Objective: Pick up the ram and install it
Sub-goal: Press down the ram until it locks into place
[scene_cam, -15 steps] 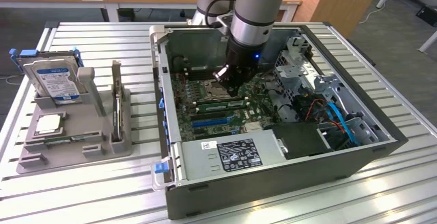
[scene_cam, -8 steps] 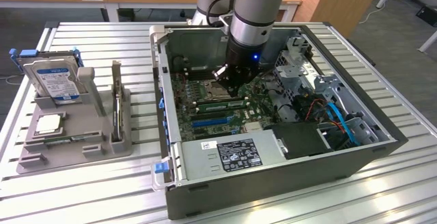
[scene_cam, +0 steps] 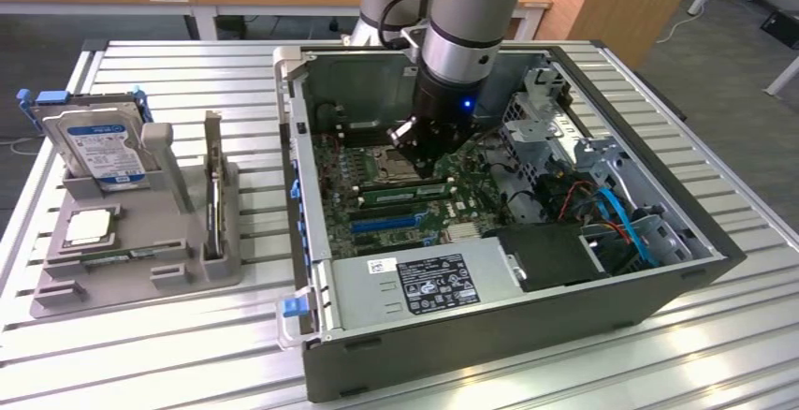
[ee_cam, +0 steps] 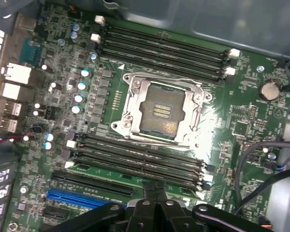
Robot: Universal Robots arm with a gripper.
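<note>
Found standing on edge in one of the long memory slots on the motherboard (scene_cam: pixel 413 209), just on the near side of the processor socket (ee_cam: pixel 159 111): the ram (scene_cam: pixel 402 188), a green stick with dark chips along its face. Appears to sit level along the slot, though cannot tell whether fully pressed home or whether the end latches have snapped in (too small to judge from the exterior view). Directly above it, touching or very nearly so, hangs the gripper (scene_cam: pixel 422 159), seen in the wrist view (ee_cam: pixel 154 193) with its two dark fingers drawn together, no gap between them, nothing clamped. Reads as a push downward on the stick's top edge with shut fingers, not as a grasp. Around that, the open computer case (scene_cam: pixel 500 335) lying on its side on the slatted table (scene_cam: pixel 163 354), with the power supply at the near end and the drive cage and blue cables on the exterior view's right. Well apart on the exterior view's left, a grey parts holder (scene_cam: pixel 138 270) carrying a hard drive (scene_cam: pixel 100 143), an upright expansion card (scene_cam: pixel 215 185) and a square silver processor chip (scene_cam: pixel 90 227). Judged on progress: pickup and carry done, placement into the slot done, final seating either under way or just short of confirmed.
</note>
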